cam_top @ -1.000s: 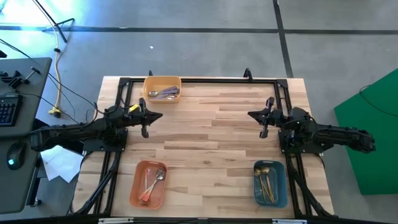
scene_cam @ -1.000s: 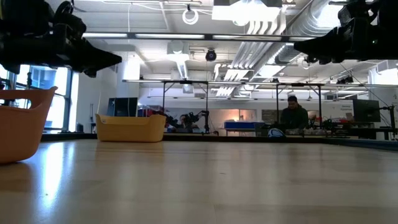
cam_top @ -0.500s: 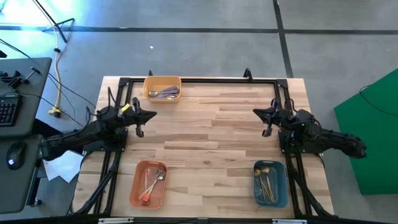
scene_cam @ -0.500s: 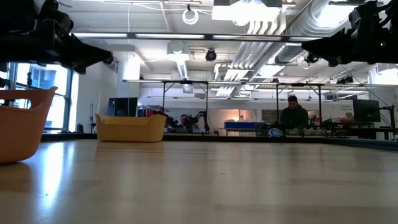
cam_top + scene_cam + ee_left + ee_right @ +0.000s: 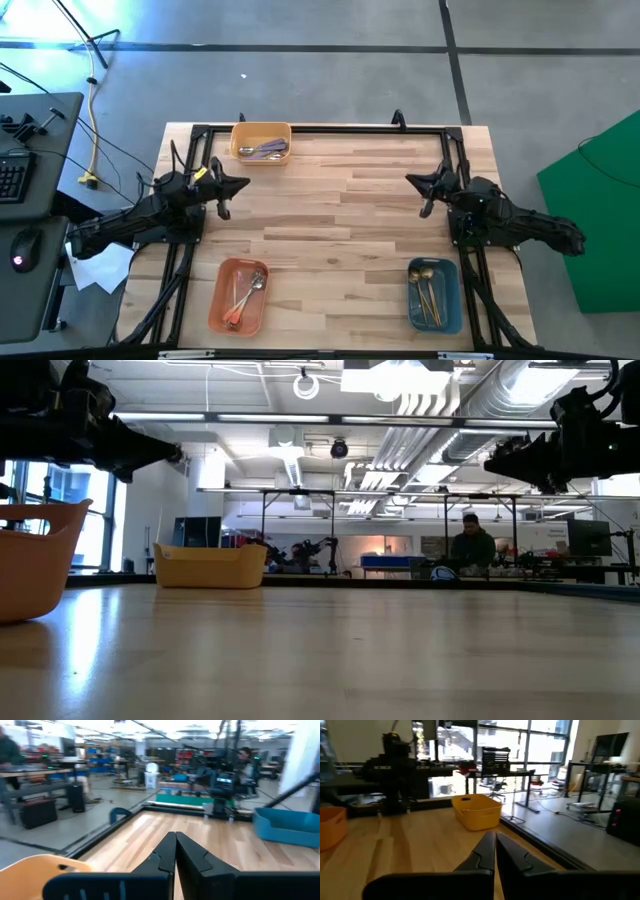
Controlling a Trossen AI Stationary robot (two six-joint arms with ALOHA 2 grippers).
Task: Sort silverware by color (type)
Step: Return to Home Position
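The silverware lies sorted in three bins. Lavender-handled spoons [image 5: 266, 151] lie in the yellow bin [image 5: 261, 130] at the far left. Orange-handled spoons [image 5: 243, 296] lie in the orange bin [image 5: 216, 302] at the near left. Gold spoons [image 5: 427, 291] lie in the blue bin [image 5: 450, 300] at the near right. My left gripper [image 5: 243, 184] is shut and empty, held level above the table's left side. My right gripper [image 5: 410, 181] is shut and empty, held level above the right side.
A black frame [image 5: 320, 128] runs along the table's edges. The middle of the wooden table [image 5: 330, 220] lies between the two grippers. A person [image 5: 472, 545] sits at a desk in the room beyond the far edge.
Both arms have drawn back from the table's middle: the left gripper toward the left edge, the right gripper slightly toward the right edge. Both have levelled out and stayed shut. The spoons and bins have kept still.
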